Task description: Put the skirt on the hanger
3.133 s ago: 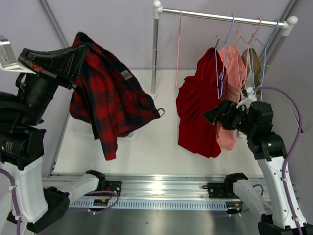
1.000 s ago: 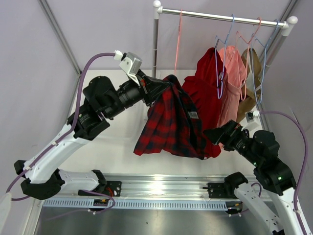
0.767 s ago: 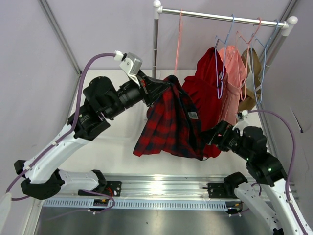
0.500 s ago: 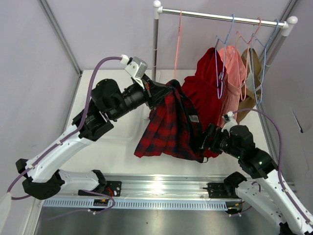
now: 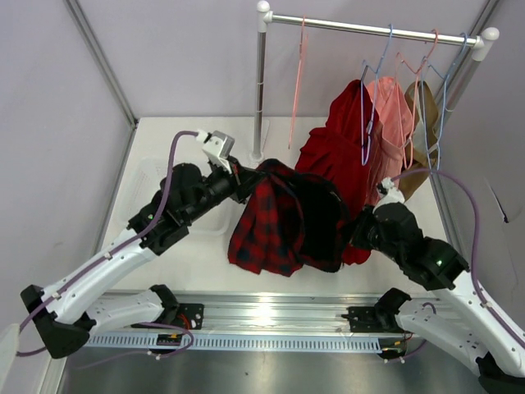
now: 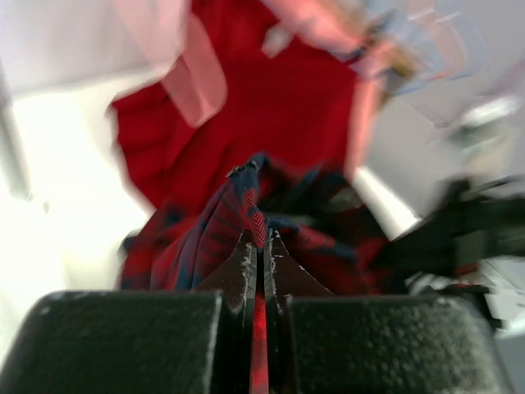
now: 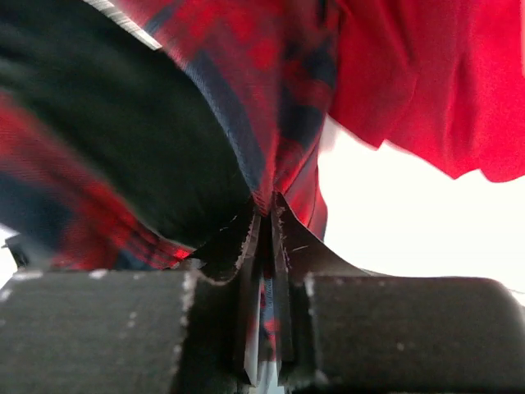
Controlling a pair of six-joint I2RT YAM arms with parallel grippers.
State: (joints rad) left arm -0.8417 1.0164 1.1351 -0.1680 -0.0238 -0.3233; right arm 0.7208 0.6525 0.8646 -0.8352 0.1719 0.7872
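Left hand [image 6: 261, 246] clamped on skirt [image 5: 279, 222], right hand [image 7: 267, 209] likewise

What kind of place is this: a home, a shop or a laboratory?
Probably a laboratory test cell: two robot arms bolted to a metal rail, plain lilac walls, and a clothes rack with hangers standing on a white table.

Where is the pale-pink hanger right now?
In the top view, the hanger hangs bare near the left end of the rail, just right of the upright post and left of the solid-red garment.
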